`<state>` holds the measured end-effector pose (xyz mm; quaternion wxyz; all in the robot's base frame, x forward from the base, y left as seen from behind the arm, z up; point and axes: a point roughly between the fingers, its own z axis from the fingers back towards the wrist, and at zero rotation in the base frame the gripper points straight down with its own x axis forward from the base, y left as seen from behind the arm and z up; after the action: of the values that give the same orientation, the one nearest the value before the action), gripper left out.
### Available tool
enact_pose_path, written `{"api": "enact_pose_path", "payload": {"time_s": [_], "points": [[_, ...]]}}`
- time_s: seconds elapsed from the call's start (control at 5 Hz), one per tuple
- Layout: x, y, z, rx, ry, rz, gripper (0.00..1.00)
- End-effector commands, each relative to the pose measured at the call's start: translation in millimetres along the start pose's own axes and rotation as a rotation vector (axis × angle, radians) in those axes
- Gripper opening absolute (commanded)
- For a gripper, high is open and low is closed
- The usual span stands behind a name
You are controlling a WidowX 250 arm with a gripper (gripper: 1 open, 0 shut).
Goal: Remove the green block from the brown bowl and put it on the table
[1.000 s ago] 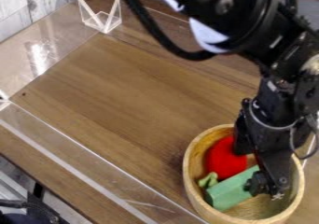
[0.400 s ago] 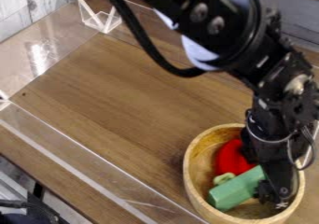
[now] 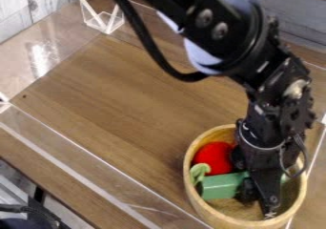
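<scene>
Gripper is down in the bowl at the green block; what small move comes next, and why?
Probably a straight lift. The gripper looks shut on the green block, which still sits inside the brown bowl beside the red toy, so it must clear the rim first.

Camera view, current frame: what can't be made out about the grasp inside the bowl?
- Tool fingertips: the arm's own dark body covers them, so contact with the green block isn't visible.
- Green block: its right end is hidden behind the tool.
- Red toy: partly hidden by the arm.
- Brown bowl: bottom cut off by the frame edge.
</scene>
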<state>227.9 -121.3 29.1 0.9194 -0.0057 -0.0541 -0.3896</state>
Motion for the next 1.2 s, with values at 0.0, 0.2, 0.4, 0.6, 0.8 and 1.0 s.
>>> {"api": "enact_pose_path", "payload": {"time_s": [0.0,0.2,0.4,0.6,0.8,1.0], "points": [[12.4,5.1,30.0,0.020,-0.021,0.017,0.00],[17.2,5.9,56.9,0.036,-0.001,0.028,0.00],[23.5,4.3,73.7,0.048,0.009,0.038,0.00],[25.6,9.7,85.9,0.047,0.004,0.034,0.00],[23.4,17.0,102.3,0.051,0.005,0.029,0.00],[17.5,29.0,118.6,0.061,0.002,0.035,0.00]]}}
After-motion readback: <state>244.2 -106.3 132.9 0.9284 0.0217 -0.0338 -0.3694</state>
